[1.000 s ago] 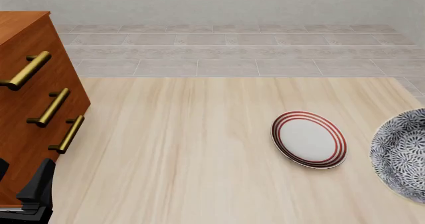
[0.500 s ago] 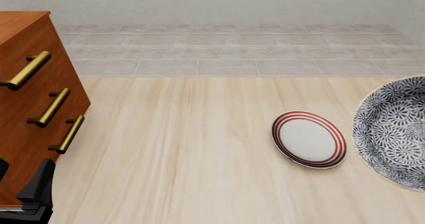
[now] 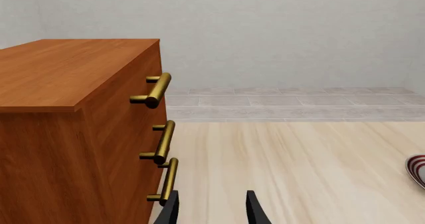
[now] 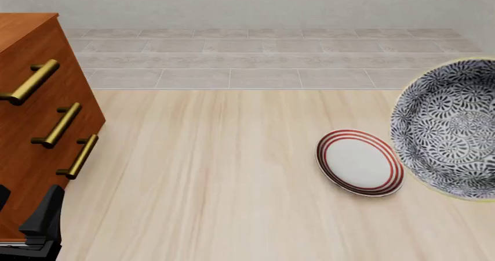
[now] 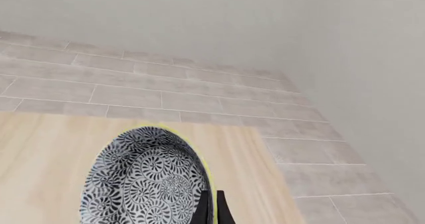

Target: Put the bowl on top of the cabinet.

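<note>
I see a pale wooden worktop (image 4: pixel 232 174) filling the lower frame, grey tiled floor (image 4: pixel 270 58) beyond, plain wall (image 4: pixel 255 3) across the top.

My right gripper (image 5: pixel 210 206) has its fingers pinched together on the rim of the bowl (image 4: pixel 452 130) at the right side of the table, while my left gripper (image 3: pixel 211 209) sits low at the near left, fingers parted.

In the front view we lose the bowl (image 4: pixel 448 130) past the right edge and the cabinet (image 4: pixel 35 145) past the left. The plate (image 3: pixel 418 170) is a sliver at the left wrist view's edge. Only the fingertips of the left gripper (image 3: pixel 211 211) and right gripper (image 5: pixel 210 209) show.
</note>
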Action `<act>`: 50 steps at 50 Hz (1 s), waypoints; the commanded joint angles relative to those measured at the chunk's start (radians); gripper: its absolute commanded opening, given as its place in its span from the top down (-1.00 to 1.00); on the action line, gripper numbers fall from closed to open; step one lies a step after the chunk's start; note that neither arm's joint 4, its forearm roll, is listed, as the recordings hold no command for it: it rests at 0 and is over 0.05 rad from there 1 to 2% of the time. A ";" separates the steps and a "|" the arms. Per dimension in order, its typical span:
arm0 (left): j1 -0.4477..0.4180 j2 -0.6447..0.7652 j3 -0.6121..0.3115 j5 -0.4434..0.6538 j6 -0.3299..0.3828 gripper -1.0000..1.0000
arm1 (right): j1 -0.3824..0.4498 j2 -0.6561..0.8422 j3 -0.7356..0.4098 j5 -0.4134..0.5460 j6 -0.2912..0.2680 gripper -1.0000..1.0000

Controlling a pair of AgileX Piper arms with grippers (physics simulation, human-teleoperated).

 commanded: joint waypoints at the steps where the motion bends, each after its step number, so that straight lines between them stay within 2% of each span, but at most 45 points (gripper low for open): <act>1: 0.001 -0.003 -0.001 0.004 0.000 -1.00 | 0.073 0.050 -0.005 -0.080 0.005 1.00; 32: 0.000 0.003 -0.003 0.001 -0.001 -1.00 | 0.266 0.355 -0.057 -0.370 0.013 1.00; 50: 0.000 0.002 -0.002 0.003 -0.002 -1.00 | 0.354 0.485 -0.058 -0.497 0.014 1.00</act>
